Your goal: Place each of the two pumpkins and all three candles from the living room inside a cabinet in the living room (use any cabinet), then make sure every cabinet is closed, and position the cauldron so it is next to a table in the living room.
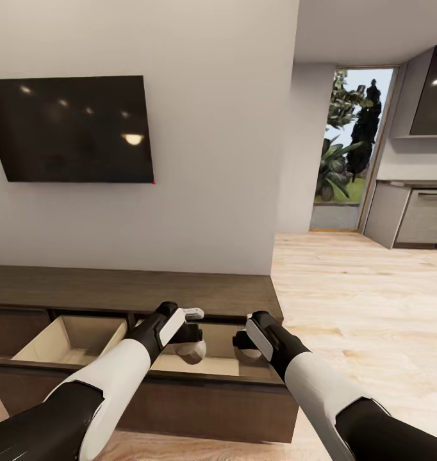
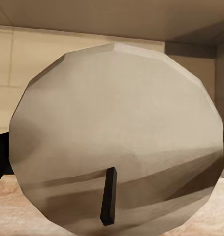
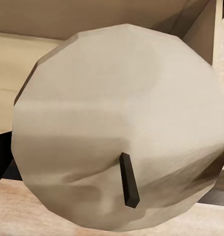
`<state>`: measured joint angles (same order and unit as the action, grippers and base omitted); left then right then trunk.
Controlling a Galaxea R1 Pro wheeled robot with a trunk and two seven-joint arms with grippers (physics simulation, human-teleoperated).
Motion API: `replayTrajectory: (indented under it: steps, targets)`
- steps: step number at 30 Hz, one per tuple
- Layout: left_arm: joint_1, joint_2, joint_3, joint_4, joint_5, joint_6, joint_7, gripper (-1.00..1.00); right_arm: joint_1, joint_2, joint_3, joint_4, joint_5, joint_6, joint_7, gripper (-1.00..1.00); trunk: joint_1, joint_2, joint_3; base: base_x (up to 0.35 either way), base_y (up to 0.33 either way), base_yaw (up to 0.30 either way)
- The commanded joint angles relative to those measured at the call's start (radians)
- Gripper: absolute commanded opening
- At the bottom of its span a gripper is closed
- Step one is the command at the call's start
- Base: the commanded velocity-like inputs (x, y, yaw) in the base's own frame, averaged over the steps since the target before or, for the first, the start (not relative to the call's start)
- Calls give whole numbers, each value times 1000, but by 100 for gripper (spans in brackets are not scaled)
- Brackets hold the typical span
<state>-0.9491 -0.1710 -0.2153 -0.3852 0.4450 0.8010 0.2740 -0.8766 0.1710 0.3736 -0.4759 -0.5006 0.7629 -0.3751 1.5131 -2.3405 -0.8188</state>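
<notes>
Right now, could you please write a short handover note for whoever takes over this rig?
Left gripper: shut on a candle, held over the open drawer of the cabinet.
Right gripper: shut on a second candle, over the same cabinet's right open drawer.
Done: both drawers pulled open, insides look bare.
Left: release both candles inside, fetch the third candle, pumpkins and cauldron, close the drawers.

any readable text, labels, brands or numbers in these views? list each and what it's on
None.
TV: blank dark screen with light reflections, no logo legible.
Cabinet: plain wood, no label.
Candle in left claw: plain tan, a dark wick, no marking.
Candle in right claw: the same, unmarked.
Top right corner of the head view: a cut-off white speck, unreadable.
</notes>
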Motion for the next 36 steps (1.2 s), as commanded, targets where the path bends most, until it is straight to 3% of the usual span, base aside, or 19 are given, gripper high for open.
replayTrajectory:
  steps: [1, 7, 18, 27, 32, 36]
  targets:
    - [-1, 1, -7, -1, 11, 3, 7, -100, -1, -1, 7, -1, -10, 3, -11, -100, 0, -1, -1, 0, 0, 0]
    - [0, -3, -8, -1, 11, 3, 7, -100, -1, -1, 7, -1, -10, 3, -10, -100, 0, -1, -1, 17, -8, 0]
    - [-1, -3, -9, -1, 11, 3, 7, -100, -1, -2, 8, -7, -10, 2, 1, -100, 0, -1, -1, 232, -92, 0]
    - [0, -3, -9, -1, 11, 3, 7, -100, -1, -3, 8, -8, -15, 4, 7, -100, 0, -1, -1, 23, -9, 0]
    - [0, -3, -9, -1, 11, 4, 7, -100, -1, -4, 8, -6, -18, 43, 5, -100, 0, -1, -1, 0, 0, 0]
    - [0, -3, -9, -1, 12, 5, 8, -100, -1, -4, 8, -4, -19, 51, 3, -100, 15, -29, -14, 0, 0, 0]
